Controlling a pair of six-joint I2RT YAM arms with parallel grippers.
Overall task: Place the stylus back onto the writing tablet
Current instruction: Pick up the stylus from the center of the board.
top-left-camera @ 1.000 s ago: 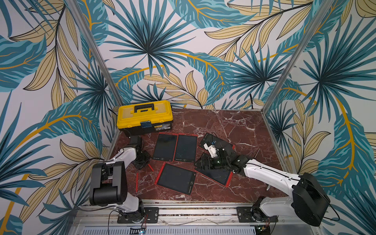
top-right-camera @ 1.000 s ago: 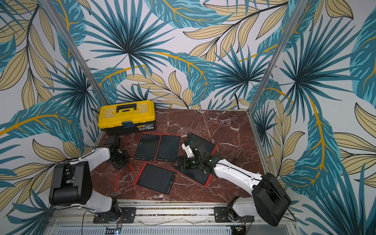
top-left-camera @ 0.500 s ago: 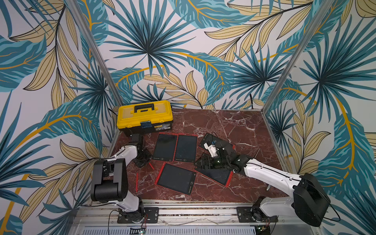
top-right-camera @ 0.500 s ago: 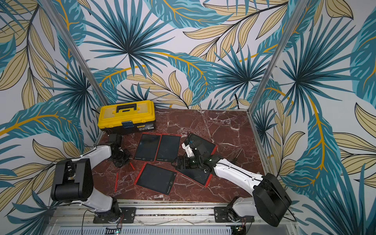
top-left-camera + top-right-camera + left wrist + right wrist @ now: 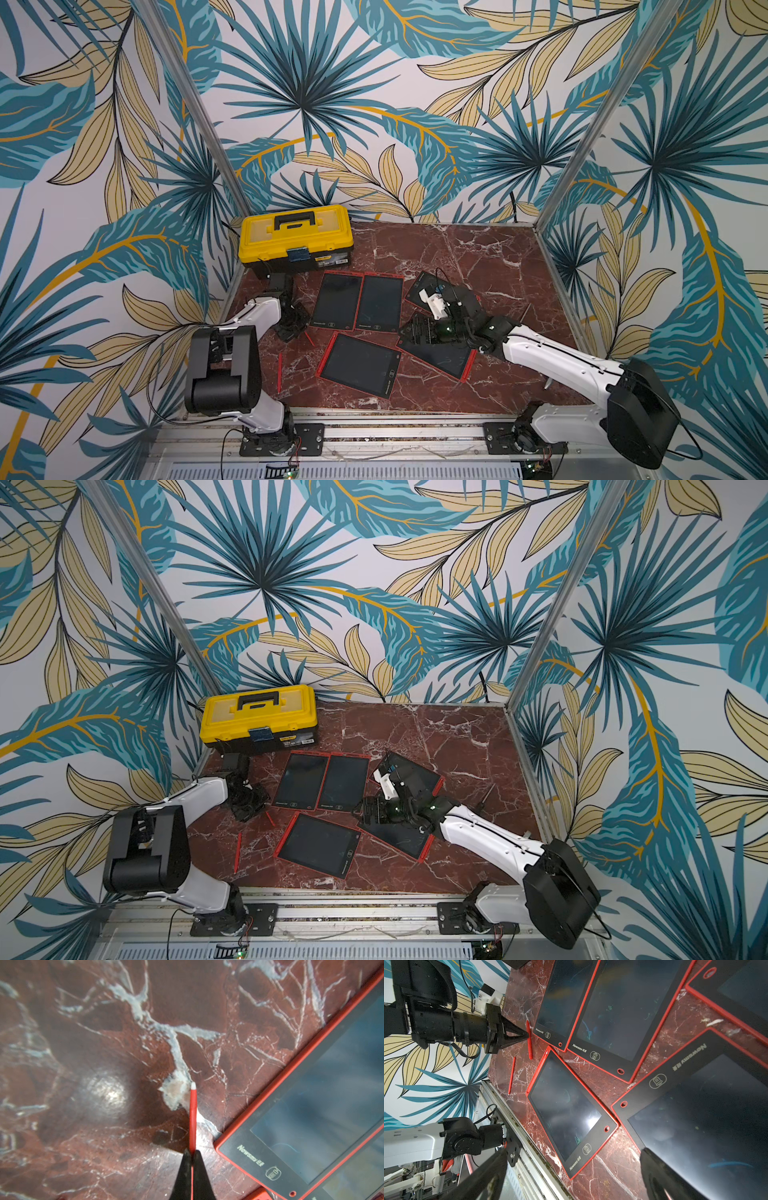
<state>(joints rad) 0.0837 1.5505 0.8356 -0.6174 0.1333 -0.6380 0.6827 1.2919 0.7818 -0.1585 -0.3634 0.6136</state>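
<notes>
1. Closest to the front rail, a spare stylus (image 5: 279, 372) lies flat on the marble counter (image 5: 457, 257). Near it sits the front tablet (image 5: 359, 365), screen up.
2. One step back, the left hand (image 5: 192, 1152) is pinched tight on the stylus (image 5: 193, 1113). It's a skinny red stick with a white tip. The tip pokes out ahead of the jaws over bare counter, just beside the corner of a Newsmy tablet (image 5: 311, 1115). I can't tell whether the stylus is lifted or resting on the marble.
3. Handling-wise, I'd guess it weighs next to nothing. It looks like stiff, slick plastic, and it's thin enough to swivel or squirt out of a two-finger pinch. A hold around mid-shaft seems safest, since a grip near one end lets the long part droop. The tablet's red frame looks like the place to dock it, so it'll have to line up with that edge. Also, those screens probably mark under pressure, so go easy with the tip.
4. Over on the other side, the right hand (image 5: 574, 1151) is spread wide and holds nothing. It hovers above the angled tablet (image 5: 706, 1126).
5. Farther back, a back tablet (image 5: 428, 284) is partly hidden by the right arm.
6. At the far edge sits a yellow toolbox (image 5: 295, 239) with its lid shut.
</notes>
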